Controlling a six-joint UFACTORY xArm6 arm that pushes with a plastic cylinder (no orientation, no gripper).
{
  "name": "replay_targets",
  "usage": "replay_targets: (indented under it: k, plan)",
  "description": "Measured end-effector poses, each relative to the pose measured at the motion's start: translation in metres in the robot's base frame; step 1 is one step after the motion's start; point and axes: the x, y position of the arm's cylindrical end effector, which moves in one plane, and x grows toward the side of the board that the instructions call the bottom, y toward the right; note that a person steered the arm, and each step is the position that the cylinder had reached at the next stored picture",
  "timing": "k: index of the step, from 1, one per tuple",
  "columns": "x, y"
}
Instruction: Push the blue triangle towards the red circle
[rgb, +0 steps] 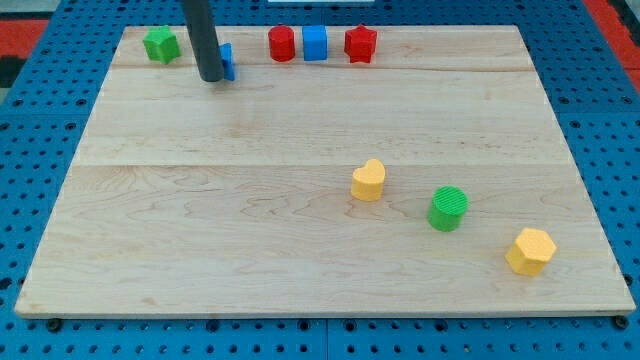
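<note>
The blue triangle lies near the board's top edge, left of centre, mostly hidden behind my dark rod. My tip rests on the board against the triangle's left side. The red circle stands a short way to the triangle's right and slightly higher in the view, apart from it.
A green block lies left of my rod. A blue cube and a red star line up right of the red circle. A yellow heart, a green circle and a yellow hexagon sit at lower right.
</note>
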Motion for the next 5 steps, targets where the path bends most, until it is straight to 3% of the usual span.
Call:
replay_targets:
  k: [2,4,5]
  plan:
    - [-0.021,-0.019]
    - [-0.041,-0.003]
    - [-0.012,-0.011]
